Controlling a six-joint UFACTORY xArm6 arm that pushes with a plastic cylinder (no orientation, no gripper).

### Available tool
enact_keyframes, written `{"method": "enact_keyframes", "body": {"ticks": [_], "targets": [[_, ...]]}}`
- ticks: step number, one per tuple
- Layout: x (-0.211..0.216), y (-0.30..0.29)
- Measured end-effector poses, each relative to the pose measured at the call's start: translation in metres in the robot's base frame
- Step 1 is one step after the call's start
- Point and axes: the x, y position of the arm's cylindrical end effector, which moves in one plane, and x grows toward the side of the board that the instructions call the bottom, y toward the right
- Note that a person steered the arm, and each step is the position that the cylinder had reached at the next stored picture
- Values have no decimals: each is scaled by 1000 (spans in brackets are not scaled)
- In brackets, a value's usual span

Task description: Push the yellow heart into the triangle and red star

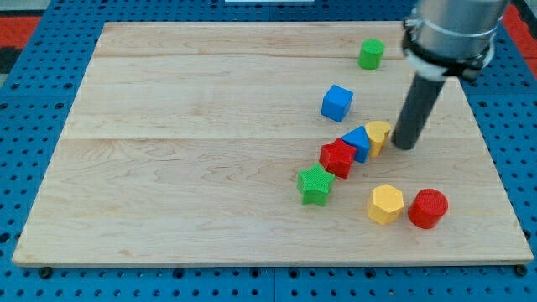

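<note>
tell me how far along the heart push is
Nearly done: the yellow heart already touches the blue triangle, which sits against the red star. In hand: my tip is right beside the heart on the view's right. Left: perhaps a final nudge to close them up.

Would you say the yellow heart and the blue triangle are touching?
Touching. The camera view shows the yellow heart pressed against the blue triangle, with no board visible between them.

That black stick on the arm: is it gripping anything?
My tip: no pincer, holds nothing; it is just off the yellow heart on the view's right.
</note>
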Motion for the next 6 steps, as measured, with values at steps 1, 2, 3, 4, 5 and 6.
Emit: {"method": "enact_keyframes", "body": {"ticks": [1, 2, 3, 4, 5, 6], "targets": [[-13, -20], [0, -42], [11, -65], [15, -84], [-27, -57], [-59, -63]]}}
